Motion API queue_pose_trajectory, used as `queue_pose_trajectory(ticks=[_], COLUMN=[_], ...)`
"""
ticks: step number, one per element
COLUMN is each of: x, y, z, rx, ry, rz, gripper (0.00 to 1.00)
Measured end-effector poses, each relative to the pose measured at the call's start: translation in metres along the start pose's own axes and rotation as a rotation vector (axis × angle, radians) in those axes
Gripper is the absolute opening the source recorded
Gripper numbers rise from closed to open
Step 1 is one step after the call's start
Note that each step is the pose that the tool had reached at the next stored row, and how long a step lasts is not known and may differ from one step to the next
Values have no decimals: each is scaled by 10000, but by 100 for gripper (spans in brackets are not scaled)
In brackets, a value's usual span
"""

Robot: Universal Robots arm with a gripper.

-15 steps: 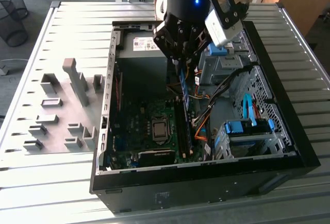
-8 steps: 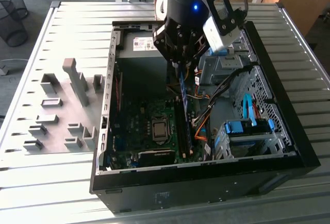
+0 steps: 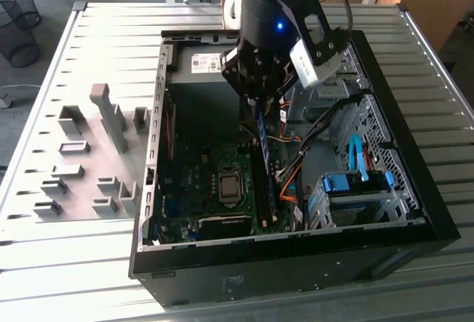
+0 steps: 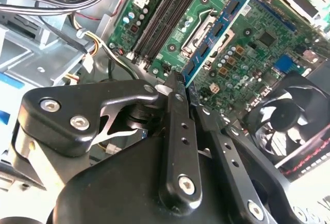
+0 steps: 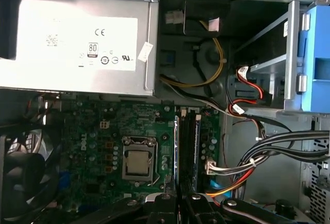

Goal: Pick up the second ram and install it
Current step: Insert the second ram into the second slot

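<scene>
Your desk (image 3: 89, 277) carries the open computer case (image 3: 415, 211), with the motherboard (image 5: 103, 126) flat on its floor. The arm hangs over the case middle. Pincer (image 4: 183, 87) is clenched on the second ram (image 4: 219, 31), held edge-down above the memory slots (image 5: 188, 147), not seated. Step in hand: carry and alignment. Next you need the stick parallel over a free slot, I judge.

arm over open PC case (image 3: 415, 166) | gripper (image 3: 259, 104) above motherboard (image 3: 215, 189), pinching top end of blue ram stick (image 3: 262, 141), stick tilted over the memory slots (image 3: 263, 196) | grey fixture tray (image 3: 89, 159) at exterior view's left, on slatted table (image 3: 111, 33)
</scene>
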State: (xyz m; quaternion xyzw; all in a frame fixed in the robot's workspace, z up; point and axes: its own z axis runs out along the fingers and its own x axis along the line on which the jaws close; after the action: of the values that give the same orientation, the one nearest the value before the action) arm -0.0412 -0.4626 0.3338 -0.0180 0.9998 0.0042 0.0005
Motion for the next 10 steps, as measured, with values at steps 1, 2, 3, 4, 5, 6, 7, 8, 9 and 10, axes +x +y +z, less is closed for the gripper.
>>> queue_pose_trajectory(ticks=[1,2,3,4,5,6,7,8,9,10], x=[-15,-26,-31,-32,-36,-40,-41,-42,-43,-43], y=[-1,-1,-2,-2,-2,-2,-2,-3,-3,-3], z=[18,37,55,73,90,103,119,137,156,174], rx=[0,0,0,0,0,-1,0,0,0,-1], ry=[4,9,12,12,13,13,13,13,14,14], rz=[1,1,1,2,4,10,14,15,15,14], gripper=[14,14,14,14,14,14,14,14,14,14])
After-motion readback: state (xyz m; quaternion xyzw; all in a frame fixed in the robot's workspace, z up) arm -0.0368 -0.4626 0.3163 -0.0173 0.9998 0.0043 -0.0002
